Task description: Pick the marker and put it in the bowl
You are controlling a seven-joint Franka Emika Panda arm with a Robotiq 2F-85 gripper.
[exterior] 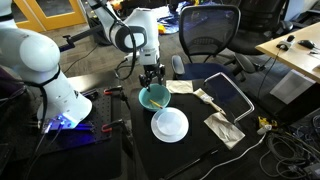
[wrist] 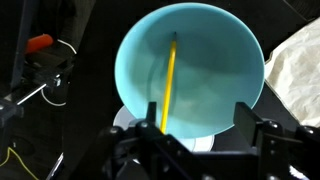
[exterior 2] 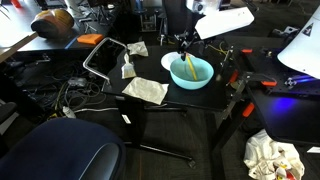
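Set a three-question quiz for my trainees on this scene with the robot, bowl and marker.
1. True or false: the marker is inside the bowl.
2. What lies near the bowl in an exterior view? A white plate; B red cup; C blue box.
3. Fill in: in the wrist view the gripper hangs over the bowl with its jaws ____.
Key: 1 true; 2 A; 3 open.
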